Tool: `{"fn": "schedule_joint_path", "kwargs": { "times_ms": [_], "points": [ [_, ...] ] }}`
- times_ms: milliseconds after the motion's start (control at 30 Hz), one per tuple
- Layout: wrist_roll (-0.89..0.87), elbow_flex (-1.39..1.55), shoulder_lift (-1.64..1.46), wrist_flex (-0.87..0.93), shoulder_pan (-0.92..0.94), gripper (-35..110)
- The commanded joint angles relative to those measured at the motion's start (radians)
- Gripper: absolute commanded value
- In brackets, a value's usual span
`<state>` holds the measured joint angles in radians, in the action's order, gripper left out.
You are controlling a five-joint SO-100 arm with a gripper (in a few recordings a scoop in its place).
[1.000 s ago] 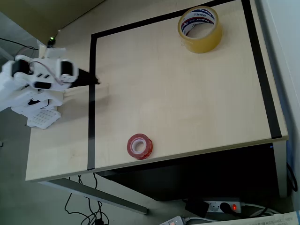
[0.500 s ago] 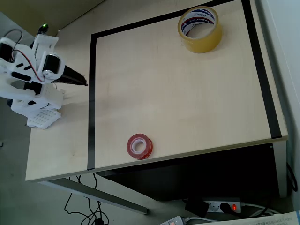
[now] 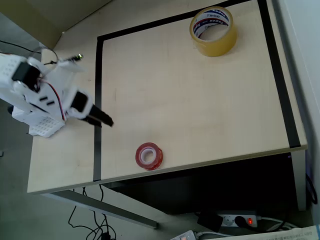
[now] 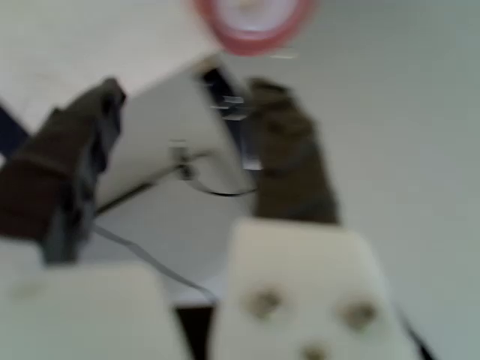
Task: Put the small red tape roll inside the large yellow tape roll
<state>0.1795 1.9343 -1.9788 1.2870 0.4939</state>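
Evidently the approach step: in the overhead view the gripper (image 3: 102,120) hangs left of centre, apart from the small red tape roll (image 3: 149,155) at lower centre, while the wrist view shows its fingers (image 4: 289,154) partly open and empty. Next it must descend over the red roll and close, then carry it to the large yellow tape roll (image 3: 213,30) at the upper right.

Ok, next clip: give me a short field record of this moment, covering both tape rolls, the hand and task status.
small red tape roll: flat on the table near its front edge, apart from everything
large yellow tape roll: far corner, centre empty
hand: near the left black tape line in the overhead view, open, holding nothing, pointing toward the red roll
task status: not yet begun, rolls far apart
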Motion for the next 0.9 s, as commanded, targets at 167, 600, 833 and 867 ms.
{"fn": "schedule_joint_path", "kwargs": {
  "times_ms": [167, 600, 833, 867],
  "points": [
    [0.026, -0.081, 0.106, 0.006, 0.123, 32],
    [0.074, -0.107, 0.296, -0.153, 0.126, 31],
    [0.077, -0.196, 0.405, -0.202, 0.097, 31],
    [0.077, -0.213, 0.417, -0.201, 0.094, 31]
  ]
}}
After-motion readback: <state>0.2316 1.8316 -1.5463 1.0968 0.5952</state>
